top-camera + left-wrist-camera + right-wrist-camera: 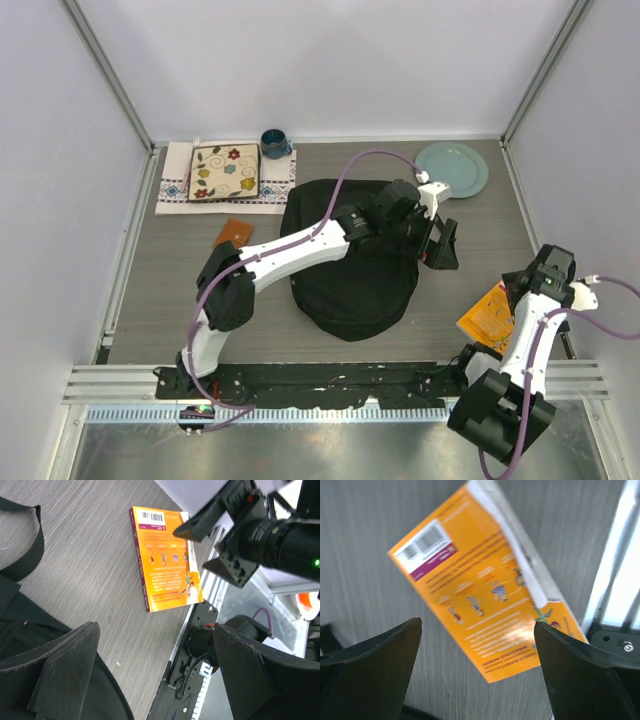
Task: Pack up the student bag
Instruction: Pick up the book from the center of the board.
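Note:
The student bag (pixel 350 280), a big black backpack, lies flat in the middle of the table; its fabric and a strap (pixel 25 550) show in the left wrist view. My left gripper (pixel 440 245) (pixel 156 630) hangs open and empty just past the bag's right edge, over bare table. An orange book (pixel 490 315) (pixel 167 557) (pixel 485 590) lies back cover up near the table's right front corner. My right gripper (pixel 512 292) (pixel 477 625) hovers open above the book, its jaws spread across the book's lower end without touching it.
A teal plate (pixel 452 168) sits at the back right. At the back left a white cloth (pixel 175 190) carries a floral tile (pixel 225 172), with a dark blue mug (pixel 275 143) to the right of it. A small brown item (pixel 235 235) lies left of the bag. A metal rail (pixel 330 380) runs along the near edge.

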You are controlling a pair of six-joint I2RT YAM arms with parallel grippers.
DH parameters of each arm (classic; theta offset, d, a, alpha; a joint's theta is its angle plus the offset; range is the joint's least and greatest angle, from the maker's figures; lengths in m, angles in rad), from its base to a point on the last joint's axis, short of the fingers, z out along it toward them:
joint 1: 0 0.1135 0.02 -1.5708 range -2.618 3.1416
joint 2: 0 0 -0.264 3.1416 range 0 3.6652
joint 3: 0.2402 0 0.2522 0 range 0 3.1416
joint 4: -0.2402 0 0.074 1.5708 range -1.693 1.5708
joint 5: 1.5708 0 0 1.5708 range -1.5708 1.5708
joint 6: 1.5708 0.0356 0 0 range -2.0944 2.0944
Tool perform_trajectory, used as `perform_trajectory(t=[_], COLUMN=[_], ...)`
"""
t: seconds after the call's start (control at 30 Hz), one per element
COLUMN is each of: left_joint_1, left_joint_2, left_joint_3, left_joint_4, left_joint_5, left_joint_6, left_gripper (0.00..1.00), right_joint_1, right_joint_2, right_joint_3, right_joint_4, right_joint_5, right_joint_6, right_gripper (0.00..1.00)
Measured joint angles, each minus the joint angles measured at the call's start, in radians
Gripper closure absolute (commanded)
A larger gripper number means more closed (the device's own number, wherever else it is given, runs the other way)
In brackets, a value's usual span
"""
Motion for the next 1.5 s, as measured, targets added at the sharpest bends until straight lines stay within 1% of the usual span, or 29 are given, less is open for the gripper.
perform_trajectory(t=[0.13, 0.27, 0.33, 0.43, 0.53, 0.57, 0.67, 0.77, 0.9, 0.97, 1.03, 1.1, 1.17, 1.3, 1.5], left_joint_1=[0.044, 0.070, 0.071, 0.063, 0.056, 0.055, 0.050, 0.044, 0.043, 0.043, 0.040, 0.036, 0.033, 0.016, -0.019], left_joint_2=[0.104, 0.199, 0.259, 0.312, 0.346, 0.352, 0.367, 0.382, 0.401, 0.416, 0.451, 0.525, 0.569, 0.597, 0.636], left_joint_3=[0.069, 0.162, 0.241, 0.313, 0.353, 0.357, 0.359, 0.357, 0.351, 0.356, 0.397, 0.503, 0.553, 0.540, 0.534], left_joint_4=[0.045, 0.033, 0.028, 0.016, 0.005, 0.003, -0.008, -0.013, -0.012, -0.013, -0.013, -0.019, -0.015, -0.001, 0.048], left_joint_5=[0.084, 0.112, 0.128, 0.143, 0.153, 0.153, 0.153, 0.156, 0.163, 0.165, 0.169, 0.179, 0.187, 0.203, 0.267], left_joint_6=[-0.061, -0.083, -0.086, -0.086, -0.080, -0.079, -0.065, -0.052, -0.049, -0.049, -0.049, -0.049, -0.050, -0.057, -0.090], left_gripper=[0.00, 0.00, 0.00, 0.00, 0.00, 0.00, 0.00, 0.00, 0.00, 0.00, 0.00, 0.00, 0.00, 0.01, 0.00], right_joint_1=[-0.089, -0.127, -0.145, -0.155, -0.160, -0.160, -0.162, -0.164, -0.165, -0.165, -0.165, -0.166, -0.166, -0.166, -0.166], right_joint_2=[0.018, 0.030, 0.032, 0.041, 0.074, 0.084, 0.092, 0.107, 0.106, 0.103, 0.101, 0.102, 0.111, 0.145, 0.181], right_joint_3=[-0.035, -0.054, -0.078, -0.131, -0.176, -0.187, -0.212, -0.226, -0.233, -0.235, -0.240, -0.242, -0.243, -0.242, -0.234], right_joint_4=[0.005, 0.024, 0.040, 0.075, 0.098, 0.115, 0.166, 0.245, 0.299, 0.318, 0.342, 0.365, 0.393, 0.446, 0.507], right_joint_5=[-0.008, 0.020, 0.034, 0.057, 0.064, 0.066, 0.065, 0.006, -0.053, -0.086, -0.125, -0.164, -0.214, -0.294, -0.383], right_joint_6=[0.002, 0.032, 0.055, 0.081, 0.094, 0.094, 0.084, 0.072, 0.008, -0.020, -0.041, -0.061, -0.084, -0.123, -0.158], right_gripper=[0.00, 0.01, 0.01, 0.01, 0.01, 0.03, 0.05, 0.09, 0.11, 0.14, 0.15, 0.16, 0.16, 0.16, 0.16])
